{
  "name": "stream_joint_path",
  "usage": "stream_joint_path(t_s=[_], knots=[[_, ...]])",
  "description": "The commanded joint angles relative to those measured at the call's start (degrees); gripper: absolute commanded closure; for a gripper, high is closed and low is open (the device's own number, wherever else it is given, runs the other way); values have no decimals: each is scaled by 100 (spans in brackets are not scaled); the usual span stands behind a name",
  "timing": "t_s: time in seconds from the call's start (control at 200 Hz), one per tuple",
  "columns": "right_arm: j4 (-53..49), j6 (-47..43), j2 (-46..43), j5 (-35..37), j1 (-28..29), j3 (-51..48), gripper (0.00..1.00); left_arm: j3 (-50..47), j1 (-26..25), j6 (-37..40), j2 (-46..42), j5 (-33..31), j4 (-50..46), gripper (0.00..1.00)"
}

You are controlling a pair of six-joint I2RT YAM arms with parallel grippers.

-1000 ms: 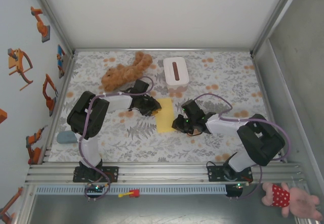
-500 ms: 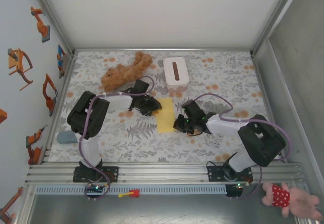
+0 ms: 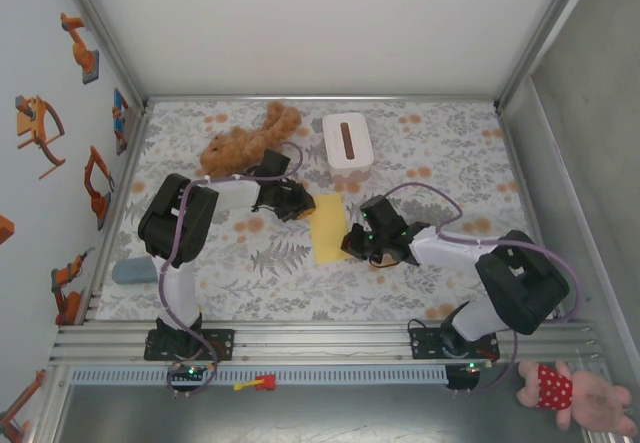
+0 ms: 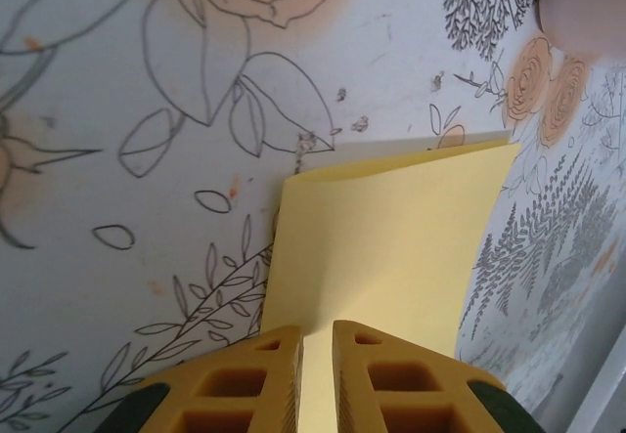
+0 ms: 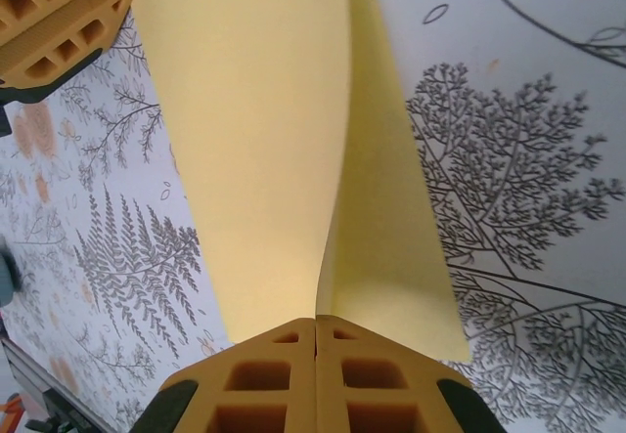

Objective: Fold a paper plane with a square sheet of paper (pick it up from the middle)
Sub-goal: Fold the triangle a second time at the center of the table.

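Observation:
The square sheet of paper [image 3: 328, 228] lies mid-table as a pale-yellow strip, folded over on itself. In the right wrist view the sheet [image 5: 254, 159] has one layer lifted, and its raised edge runs straight into the seam of my right gripper [image 5: 315, 321], which is shut on it. From above, the right gripper [image 3: 350, 243] sits at the strip's right side. My left gripper [image 3: 305, 208] is at the strip's upper left corner. Its jaws [image 4: 317, 333] stand a narrow slit apart over the sheet [image 4: 391, 247], whose far end curls up. No dart shape of the paper plane is formed.
A white box [image 3: 347, 141] with a brown slot stands just behind the sheet, and a brown plush toy [image 3: 245, 143] lies to its left. A grey-blue object [image 3: 130, 270] rests near the left edge. A pink plush [image 3: 575, 393] lies off the table, front right.
My right gripper has closed on the sheet's edge. The left gripper has shifted slightly towards the back and its jaws have narrowed. The strip has tilted a little.

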Motion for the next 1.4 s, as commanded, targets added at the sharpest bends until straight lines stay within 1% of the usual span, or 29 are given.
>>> stream_joint_path(t_s=[0.0,0.22,0.305,0.466,0.711,1.152,1.397], knots=[[528,66,225,-239,36,163,100,-17,-20,179,217,99,-334,84],[1411,199,841,-552,52,497,100,-8,-23,247,252,91,-411,84],[1631,269,1110,-572,81,662,100,6,-25,291,253,83,-464,84],[1599,288,1424,-388,113,841,100,-17,-27,311,234,87,-485,84],[1500,288,1557,-122,130,901,100,-32,-61,289,251,100,-483,85],[1572,235,1785,-191,148,1013,100,-36,-81,267,238,100,-467,85],[1230,56,1658,-30,175,1013,100,-30,-99,258,229,109,-462,85]])
